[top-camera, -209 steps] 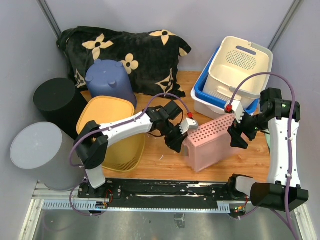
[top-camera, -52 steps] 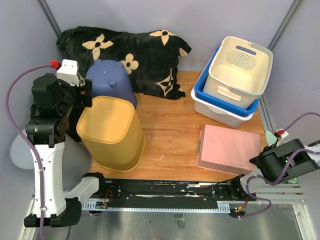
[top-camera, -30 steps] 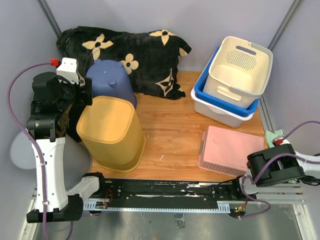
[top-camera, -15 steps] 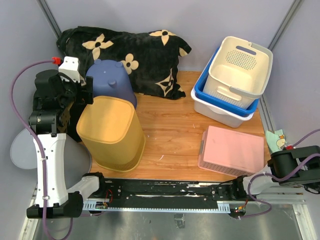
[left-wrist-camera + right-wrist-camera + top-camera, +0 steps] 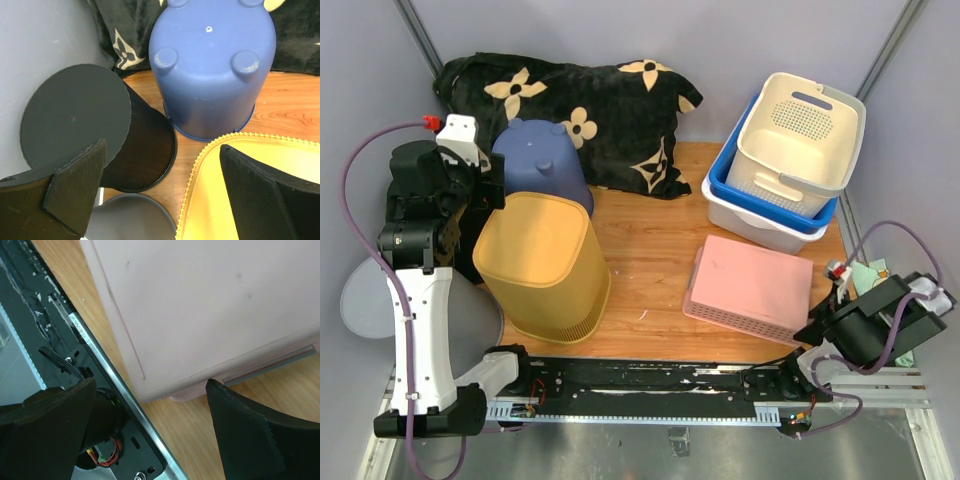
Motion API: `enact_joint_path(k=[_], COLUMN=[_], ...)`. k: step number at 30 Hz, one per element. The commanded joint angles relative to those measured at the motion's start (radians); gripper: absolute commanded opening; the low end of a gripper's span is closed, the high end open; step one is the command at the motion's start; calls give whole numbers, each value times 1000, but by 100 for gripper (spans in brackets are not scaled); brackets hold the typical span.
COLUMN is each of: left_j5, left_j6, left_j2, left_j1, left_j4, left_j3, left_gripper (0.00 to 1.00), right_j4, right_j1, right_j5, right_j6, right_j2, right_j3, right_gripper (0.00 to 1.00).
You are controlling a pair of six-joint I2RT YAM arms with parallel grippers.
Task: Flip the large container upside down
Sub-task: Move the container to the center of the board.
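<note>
The large container (image 5: 750, 288) is a pink basket with perforated sides. It lies on the wooden table at the near right with its flat solid bottom facing up; its near corner (image 5: 200, 315) fills the right wrist view. My right gripper (image 5: 817, 327) (image 5: 150, 385) is low at that corner, just off the container's near right edge, open and holding nothing. My left gripper (image 5: 485, 190) (image 5: 162, 145) hangs open at the far left, over the gap between the yellow bin and the black cylinder.
An upturned yellow bin (image 5: 545, 265), an upturned blue bucket (image 5: 538, 160), a black cylinder (image 5: 90, 125) and a grey cylinder (image 5: 360, 300) crowd the left. Stacked cream, blue and white tubs (image 5: 800, 130) stand back right. A floral pillow (image 5: 610, 100) lies behind. The metal rail (image 5: 650, 380) runs along the near edge.
The pink container has slid left across the table. My right arm has swung in toward its near right corner and its jaws have opened slightly wider. The left arm has risen and swung to the far left.
</note>
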Motion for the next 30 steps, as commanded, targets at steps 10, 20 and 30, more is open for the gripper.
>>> enact_joint_path(k=[10,20,30], left_j5=[-45,-84,-110], left_j6=[-4,-1,3], left_j2=[-45,-61,-67], left_j1=[9,9,9], left_j4=[-11,-25,-30], left_j3=[-29,-52,-83], left_gripper=[99,99,99], right_j4=[296,473,678], right_j1=[693,1043,1284], right_j5=[-161,-25,122], right_j6=[614,936,1002], right_j2=[-131,23,41], right_j3=[-12,96,79], right_gripper=[94,94,95])
